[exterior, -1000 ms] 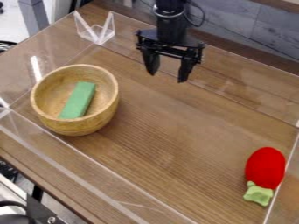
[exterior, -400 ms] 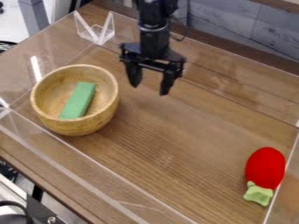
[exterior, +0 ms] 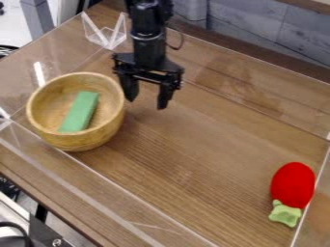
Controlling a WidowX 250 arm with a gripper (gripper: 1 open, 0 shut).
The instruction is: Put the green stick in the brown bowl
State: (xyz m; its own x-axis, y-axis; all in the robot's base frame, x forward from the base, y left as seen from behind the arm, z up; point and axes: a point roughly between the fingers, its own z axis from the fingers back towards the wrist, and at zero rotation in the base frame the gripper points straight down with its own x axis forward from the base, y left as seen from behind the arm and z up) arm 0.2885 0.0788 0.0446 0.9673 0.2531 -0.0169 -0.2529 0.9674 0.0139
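The green stick [exterior: 80,110] lies flat inside the brown bowl [exterior: 39,129], slanted along its floor, so the task looks done. The hand [exterior: 146,96] hangs just beside the bowl's right rim, pointing down, wide open and holding nothing. A red toy [exterior: 292,184] sits well apart on the desk [exterior: 194,164]. No writing or labels can be read

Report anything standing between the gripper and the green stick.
Nothing loose lies between them. The green stick lies inside the brown bowl, and the open gripper hangs just beside the bowl's right rim, so only that wall separates them. From above the stick is uncovered.
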